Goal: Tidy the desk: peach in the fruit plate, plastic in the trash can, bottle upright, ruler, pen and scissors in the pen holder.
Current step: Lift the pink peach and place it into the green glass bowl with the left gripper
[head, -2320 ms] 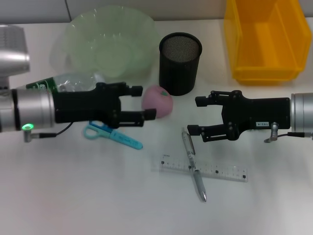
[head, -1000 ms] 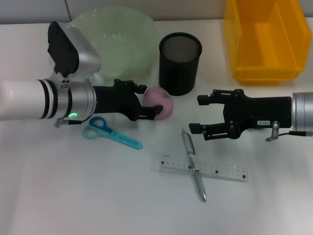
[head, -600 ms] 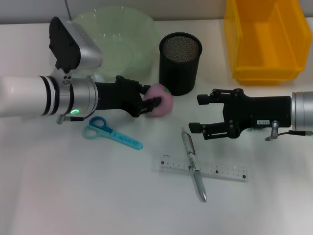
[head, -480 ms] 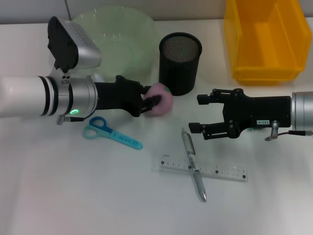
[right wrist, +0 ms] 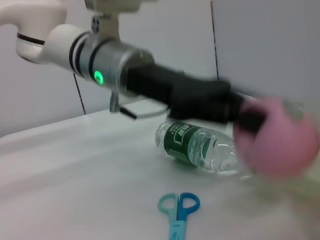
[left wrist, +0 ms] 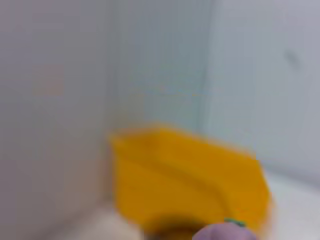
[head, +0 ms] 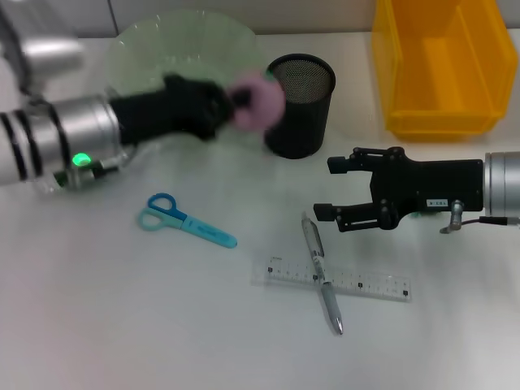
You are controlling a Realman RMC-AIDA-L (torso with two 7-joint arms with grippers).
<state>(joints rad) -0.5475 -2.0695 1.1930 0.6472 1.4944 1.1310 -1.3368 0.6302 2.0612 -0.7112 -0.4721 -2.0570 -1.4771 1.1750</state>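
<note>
My left gripper [head: 234,104] is shut on the pink peach [head: 257,97] and holds it in the air between the pale green fruit plate [head: 154,49] and the black mesh pen holder [head: 299,104]. The peach also shows in the left wrist view [left wrist: 226,233] and the right wrist view [right wrist: 278,145]. My right gripper [head: 323,190] is open and empty, above the silver pen [head: 322,275], which lies across the clear ruler [head: 357,285]. The blue scissors [head: 188,223] lie at centre left. The clear bottle [right wrist: 199,147] lies on its side behind the left arm.
A yellow bin [head: 443,65] stands at the back right, right of the pen holder. The plate sits at the back left edge of the white desk [head: 162,325].
My left gripper closed on the peach and lifted it up and back, from the desk toward the plate and pen holder. The right arm has not moved.
</note>
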